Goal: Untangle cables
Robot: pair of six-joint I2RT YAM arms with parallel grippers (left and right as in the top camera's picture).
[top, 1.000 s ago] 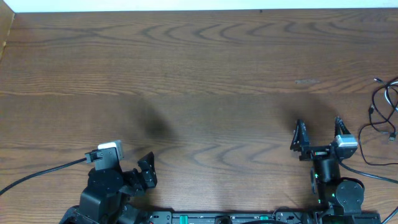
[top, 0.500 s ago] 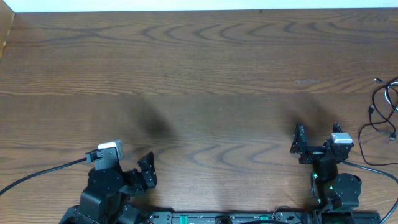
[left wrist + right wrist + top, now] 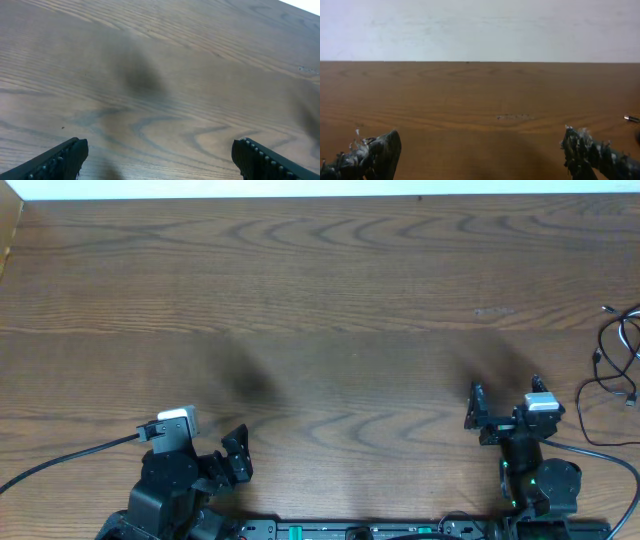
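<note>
The cables [image 3: 618,352] are thin black and white cords in loose loops at the table's far right edge, partly cut off by the overhead view. One small plug end [image 3: 631,118] shows at the right edge of the right wrist view. My right gripper [image 3: 505,400] [image 3: 480,150] is open and empty, well above bare wood, well to the left of the cables. My left gripper [image 3: 205,443] [image 3: 160,160] is open and empty at the front left, far from the cables.
The wooden table [image 3: 320,300] runs back to a white wall [image 3: 480,25]. A thicker black arm cable [image 3: 60,460] trails left from the left arm. Another arm cable [image 3: 600,458] runs right from the right arm, below the cords.
My right gripper has drawn back slightly toward the front edge and shifted a little left. The left arm and the cables have not moved.
</note>
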